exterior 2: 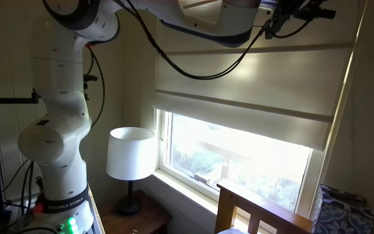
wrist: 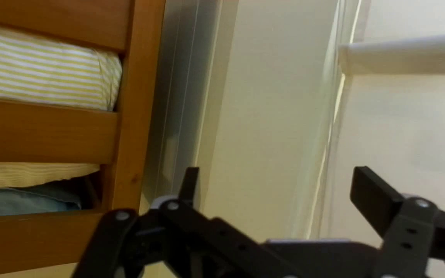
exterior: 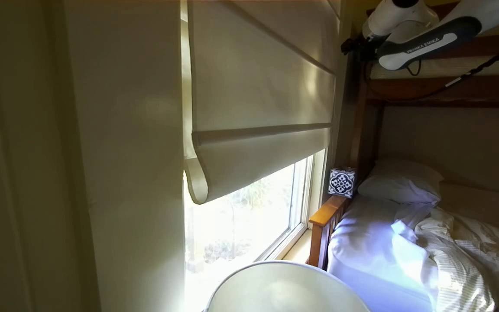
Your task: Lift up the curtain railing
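The curtain railing, a wide cream fabric blind (exterior: 258, 86), hangs partway down the window with horizontal folds. In an exterior view (exterior 2: 255, 78) its bottom edge runs above bright uncovered glass. In the wrist view the blind (wrist: 408, 123) fills the right side, with one fold near the top right. My gripper (wrist: 276, 173) is open, its two fingers wide apart with nothing between them. It is raised high, level with the upper part of the blind and well above its bottom edge. In an exterior view it is partly cut off by the top of the picture. Contact with the fabric cannot be told.
A wooden bunk-bed frame (wrist: 129, 108) stands on the left in the wrist view. A white lamp (exterior 2: 131, 154) stands beside the window. A patterned box (exterior: 341, 183) sits by the wooden bed rail (exterior: 329, 210). A black cable (exterior 2: 203, 77) hangs in a loop below the arm.
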Controlling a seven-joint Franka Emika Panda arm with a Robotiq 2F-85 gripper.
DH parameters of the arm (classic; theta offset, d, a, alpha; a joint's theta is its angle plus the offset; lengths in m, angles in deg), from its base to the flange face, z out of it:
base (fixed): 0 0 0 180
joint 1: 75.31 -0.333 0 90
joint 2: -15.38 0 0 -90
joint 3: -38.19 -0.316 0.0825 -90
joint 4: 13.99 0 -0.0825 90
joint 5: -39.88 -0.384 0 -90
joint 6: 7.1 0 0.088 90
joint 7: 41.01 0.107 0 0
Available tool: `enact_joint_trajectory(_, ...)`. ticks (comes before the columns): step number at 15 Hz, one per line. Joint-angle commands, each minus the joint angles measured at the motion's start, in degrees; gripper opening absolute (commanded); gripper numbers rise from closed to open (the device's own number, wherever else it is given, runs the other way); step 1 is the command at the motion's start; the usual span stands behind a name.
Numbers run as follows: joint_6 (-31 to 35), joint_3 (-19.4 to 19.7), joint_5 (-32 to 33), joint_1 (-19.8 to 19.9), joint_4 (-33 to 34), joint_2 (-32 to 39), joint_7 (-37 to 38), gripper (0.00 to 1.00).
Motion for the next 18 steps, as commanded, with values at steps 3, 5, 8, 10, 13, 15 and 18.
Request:
enact_joint_trajectory(3,0.0,0.0,0.0,0.0,-0.7,0.1,-0.2,1.0)
enact_joint_trajectory(5,0.1,0.3,5.3,0.0,4.2,2.9,11.6,1.0)
enact_joint_trajectory(8,0.2,0.6,10.7,-0.3,11.3,6.3,23.5,1.0)
enact_joint_trajectory(10,0.0,0.9,15.7,-0.8,17.0,9.2,31.5,1.0)
enact_joint_trajectory(13,-1.4,1.7,24.1,-1.8,26.1,14.0,43.6,1.0)
enact_joint_trajectory(15,-3.3,2.5,29.8,-2.6,31.2,16.8,51.7,1.0)
enact_joint_trajectory(18,-7.4,3.4,37.0,-3.8,36.0,20.5,60.9,1.0)
